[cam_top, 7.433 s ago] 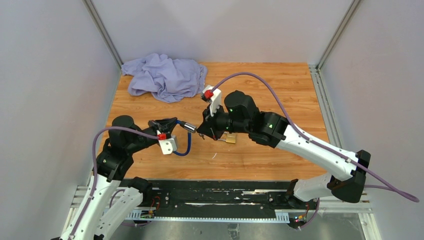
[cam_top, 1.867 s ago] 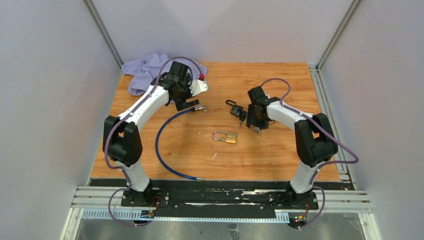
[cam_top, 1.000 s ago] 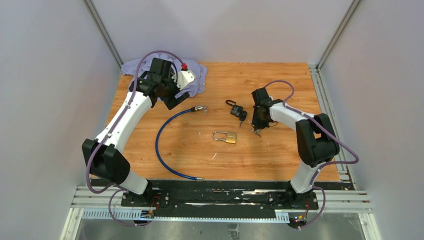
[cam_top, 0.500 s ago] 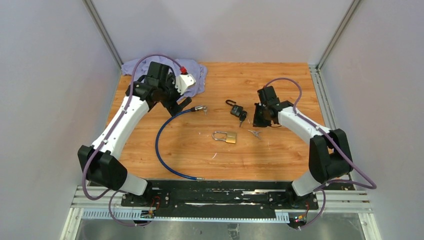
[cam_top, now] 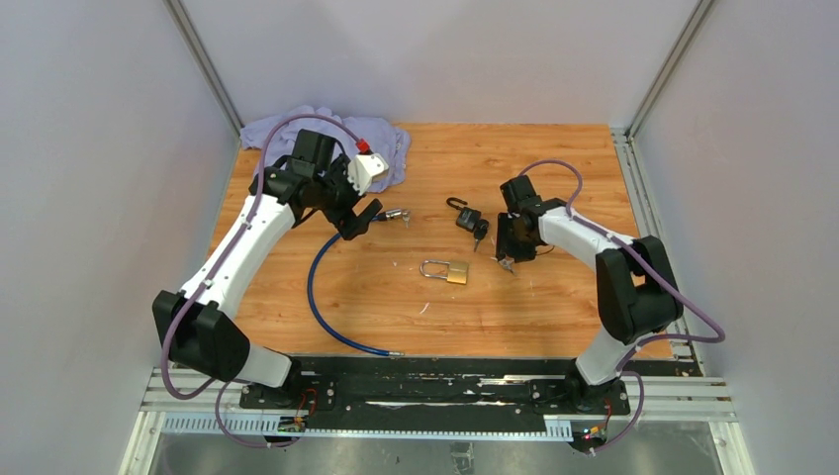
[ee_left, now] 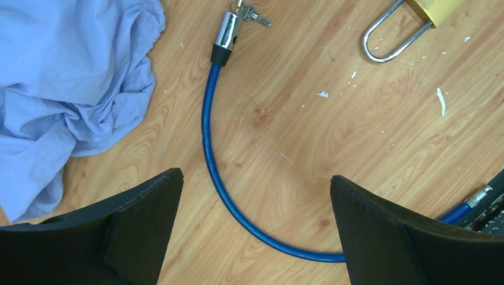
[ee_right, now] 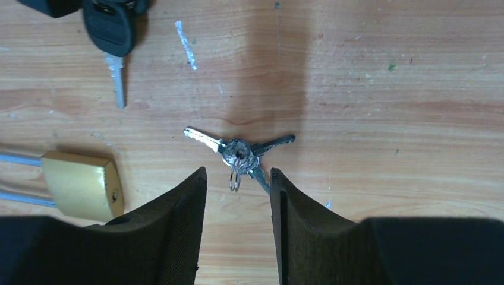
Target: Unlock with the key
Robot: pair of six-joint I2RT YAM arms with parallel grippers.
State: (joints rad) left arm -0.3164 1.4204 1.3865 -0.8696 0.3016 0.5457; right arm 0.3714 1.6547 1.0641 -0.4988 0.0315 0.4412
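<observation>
Because the small silver keys on a split ring (ee_right: 239,155) lie flat on the wooden table (ee_right: 386,71), fanned out in three directions, the pickup is the hard part of this step. The right gripper (ee_right: 236,176) hangs low over them with its jaws parted and nothing between the pads. The ring sits just ahead of the fingertips, and one key points into the gap.

A good grasp, I judge, centres on the ring or the bow of one key rather than a blade, so that the blade stands free to enter a keyhole. Coming straight down until the pads touch the wood, then closing slowly, should stop the bunch skating sideways.

The brass padlock with a steel shackle (ee_right: 80,185) lies near, toward the left arm's side, its keyhole end facing the keys. A black padlock (cam_top: 465,216) lies further back.

The left gripper (ee_left: 255,178) is spread wide and empty above the blue cable lock (ee_left: 208,148), beside the crumpled lilac cloth (ee_left: 71,89). It could steady the brass body once the key is lifted.
</observation>
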